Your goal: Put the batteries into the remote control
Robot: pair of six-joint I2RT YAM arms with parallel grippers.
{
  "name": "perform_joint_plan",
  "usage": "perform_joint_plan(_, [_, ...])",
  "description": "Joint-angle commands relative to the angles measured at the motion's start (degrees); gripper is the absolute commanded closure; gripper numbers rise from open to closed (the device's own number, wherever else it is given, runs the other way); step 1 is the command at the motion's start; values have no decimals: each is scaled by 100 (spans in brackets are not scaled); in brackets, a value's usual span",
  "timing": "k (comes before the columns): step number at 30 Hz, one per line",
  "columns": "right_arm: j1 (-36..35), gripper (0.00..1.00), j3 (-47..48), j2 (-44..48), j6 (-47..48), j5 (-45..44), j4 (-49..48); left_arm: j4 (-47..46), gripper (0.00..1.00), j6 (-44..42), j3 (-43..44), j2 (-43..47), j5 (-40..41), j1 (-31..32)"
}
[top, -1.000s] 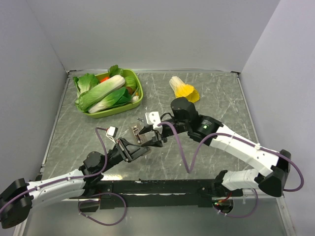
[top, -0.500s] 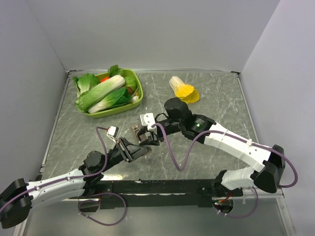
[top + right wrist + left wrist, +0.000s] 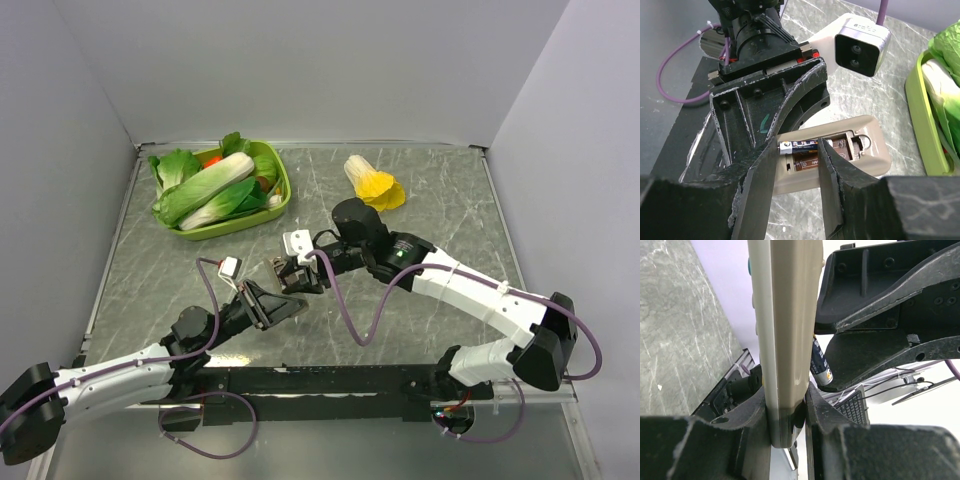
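**One battery in the bay, one at its mouth**

Top view: a green bowl (image 3: 285,190) at the far left of the surface (image 3: 430,190) holds toy cabbages (image 3: 205,195). The remote control (image 3: 273,268) sits between the two arms' tips.

Left wrist view: the left pincer (image 3: 785,412) is clamped narrow on the remote's end, seen edge-on.

Right wrist view: the remote's open bay holds one battery (image 3: 807,163). The right pincer (image 3: 799,148), partly closed, has its fingers over a second battery (image 3: 799,145), just above the first.

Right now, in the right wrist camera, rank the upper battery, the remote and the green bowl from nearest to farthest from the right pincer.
1. Upper battery: right at the fingertips of the right pincer.
2. Remote: just behind the battery, compartment open.
3. Green bowl: far right edge of the view.
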State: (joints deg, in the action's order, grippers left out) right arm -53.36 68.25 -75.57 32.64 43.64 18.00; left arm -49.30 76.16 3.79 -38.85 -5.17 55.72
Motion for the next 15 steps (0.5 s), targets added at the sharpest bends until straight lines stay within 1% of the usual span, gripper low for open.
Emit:
perform_joint_plan(1, [72, 57, -40, -186, 102, 57, -121, -493, 99, -145, 333, 71, -221, 17])
perform_joint_plan(6, [81, 59, -31, -335, 128, 22, -95, -546, 99, -181, 394, 79, -335, 17])
perform_joint_plan(15, [81, 60, -154, -652, 216, -110, -130, -695, 99, -215, 535, 167, -581, 17])
